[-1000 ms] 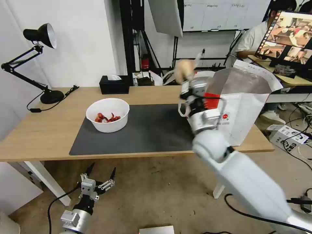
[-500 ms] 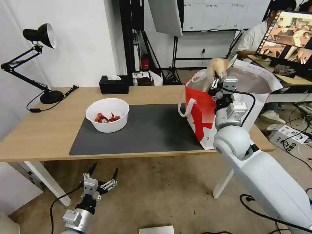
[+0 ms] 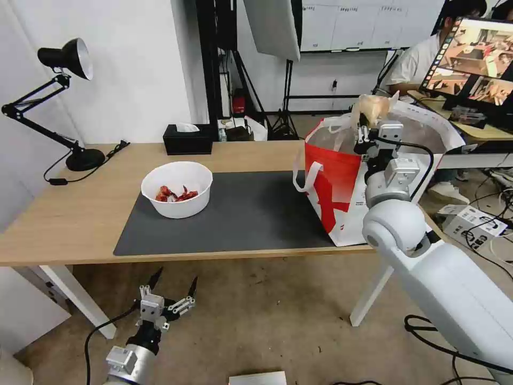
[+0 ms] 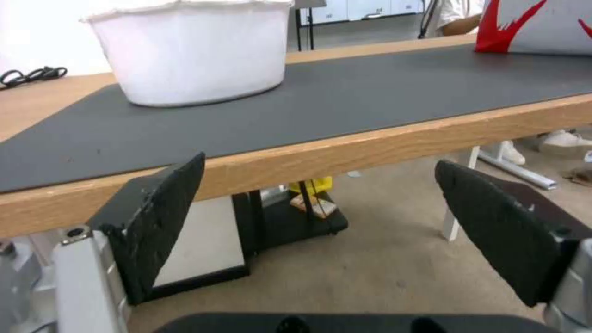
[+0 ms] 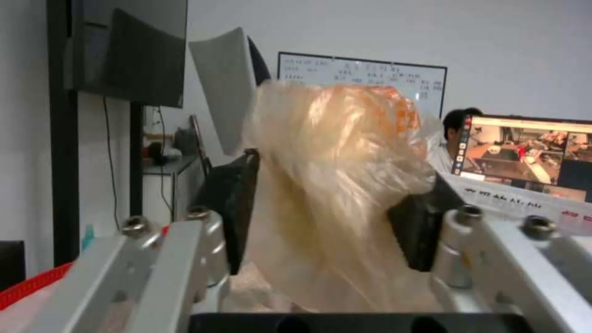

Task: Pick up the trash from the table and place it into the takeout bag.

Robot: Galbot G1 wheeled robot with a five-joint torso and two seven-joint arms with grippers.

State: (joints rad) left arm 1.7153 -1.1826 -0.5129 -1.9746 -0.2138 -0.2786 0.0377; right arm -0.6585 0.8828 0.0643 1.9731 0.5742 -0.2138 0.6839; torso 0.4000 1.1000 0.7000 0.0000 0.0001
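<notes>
Right gripper (image 3: 368, 118) releases beige lump (image 3: 372, 106) above takeout bag (image 3: 342, 182) rim | left gripper (image 3: 172, 289) spread below table (image 3: 69, 214) edge

We see an office-like robotics lab: behind the table (image 3: 80, 214) stand a whiteboard (image 3: 368, 24) and a black tripod (image 3: 286, 101), a monitor (image 3: 473, 59) sits beyond its right end, cables (image 3: 494, 230) lie on the floor there.
</notes>
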